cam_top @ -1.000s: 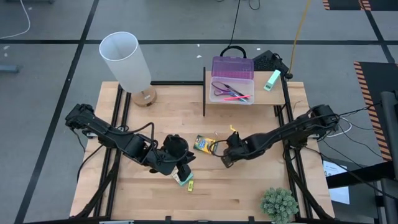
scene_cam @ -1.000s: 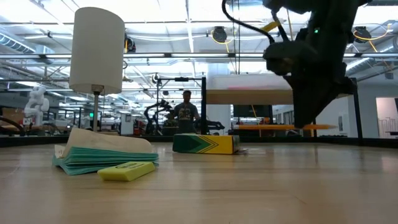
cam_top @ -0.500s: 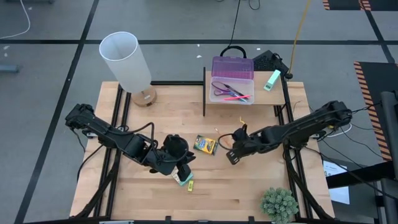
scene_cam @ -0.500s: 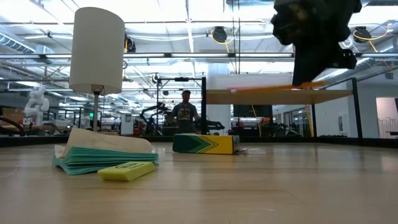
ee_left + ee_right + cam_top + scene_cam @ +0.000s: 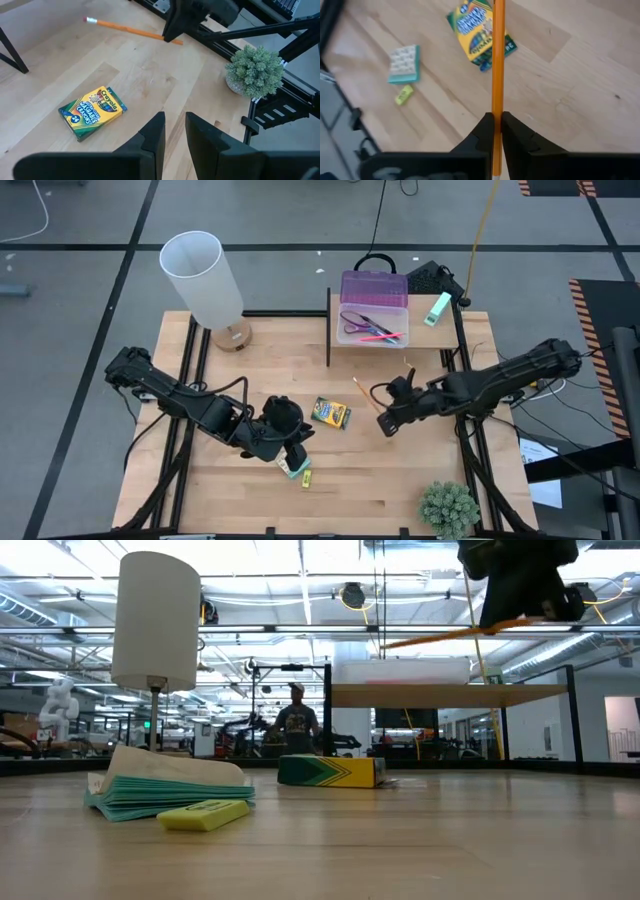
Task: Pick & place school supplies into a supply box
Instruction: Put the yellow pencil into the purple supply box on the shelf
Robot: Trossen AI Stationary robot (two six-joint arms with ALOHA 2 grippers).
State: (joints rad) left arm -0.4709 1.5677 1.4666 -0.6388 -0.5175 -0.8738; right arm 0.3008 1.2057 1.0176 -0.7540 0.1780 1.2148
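Floor: grey concrete (image 5: 80, 300), dark tape lines crossing it, upper part of high view
Hazard strip: orange-black striped, right edge (image 5: 588, 305) of high view
Worktop: pale wood planks (image 5: 300, 365), black frame rails at both sides
Lamp: white cylinder shade (image 5: 200, 275) on wooden base, upper left of worktop
Plant: small green potted plant (image 5: 448, 508), lower right corner of worktop
Ceiling: white trusses, bright strip lights (image 5: 300, 580), low view
Room behind: open hall, machines, black frames, one person (image 5: 297, 720) standing mid-frame
Cables: black and yellow, running off the top edge in high view
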